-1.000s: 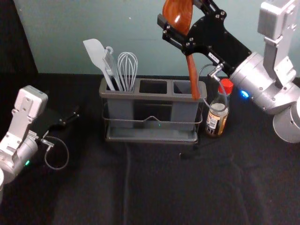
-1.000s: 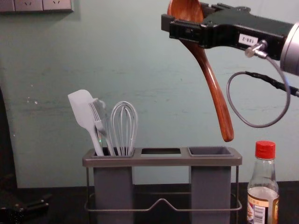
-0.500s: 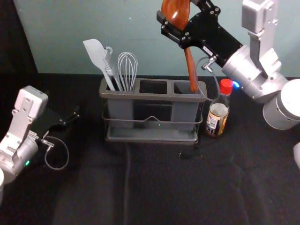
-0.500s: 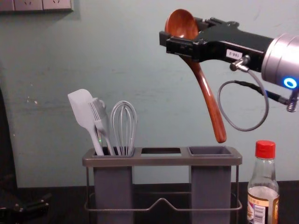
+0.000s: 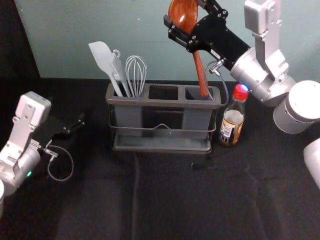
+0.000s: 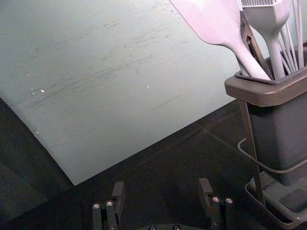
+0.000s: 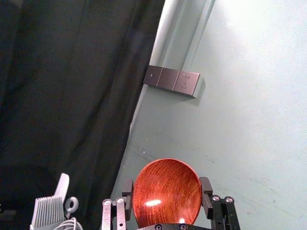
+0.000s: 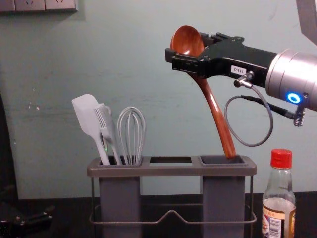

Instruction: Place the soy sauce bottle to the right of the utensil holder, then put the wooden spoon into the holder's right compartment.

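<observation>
Wooden spoon (image 7: pixel 167 189), red-brown, dark-grained; bottle cap (image 8: pixel 281 158), red; utensil holder (image 8: pixel 172 171), grey; spatula (image 8: pixel 87 113), pale grey; worktop (image 5: pixel 175 200), black

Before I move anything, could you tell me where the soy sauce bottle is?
In the chest view, the bottle stands just right of the utensil holder.

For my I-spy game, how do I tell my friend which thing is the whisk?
Find the long utensil holder. Look in its left compartment. The whisk is the rightmost tool there, a balloon of thin loops, unlike the flat spatula and bristly brush beside it.
</observation>
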Robot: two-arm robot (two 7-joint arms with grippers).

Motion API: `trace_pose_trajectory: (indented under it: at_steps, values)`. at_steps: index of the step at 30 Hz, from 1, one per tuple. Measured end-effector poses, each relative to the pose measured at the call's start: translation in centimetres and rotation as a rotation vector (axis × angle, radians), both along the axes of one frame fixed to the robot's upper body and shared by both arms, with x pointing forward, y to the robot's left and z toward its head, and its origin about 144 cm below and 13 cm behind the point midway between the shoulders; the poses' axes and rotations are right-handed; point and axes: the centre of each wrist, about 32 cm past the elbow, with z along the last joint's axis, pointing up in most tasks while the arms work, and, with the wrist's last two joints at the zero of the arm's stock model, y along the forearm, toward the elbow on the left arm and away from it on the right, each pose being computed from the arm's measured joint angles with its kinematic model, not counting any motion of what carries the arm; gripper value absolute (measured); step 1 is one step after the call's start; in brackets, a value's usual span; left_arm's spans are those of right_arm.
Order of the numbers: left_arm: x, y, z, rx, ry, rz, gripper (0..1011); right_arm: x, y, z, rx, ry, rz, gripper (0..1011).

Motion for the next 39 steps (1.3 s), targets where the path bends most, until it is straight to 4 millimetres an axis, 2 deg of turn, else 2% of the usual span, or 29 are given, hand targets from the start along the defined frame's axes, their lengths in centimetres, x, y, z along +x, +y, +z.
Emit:
trace_pose_trajectory:
  at_steps: [19,39]
  values:
    - [0.0,0.0,0.0,0.000,0.000,0.000,1005,-0.2,-0.1,-1.5,0.000,0.034,-0.001,841]
    - [0.0,0.0,0.0,0.000,0.000,0.000,1005,-2.5,-2.1,-0.1,-0.013,0.109,0.004,841]
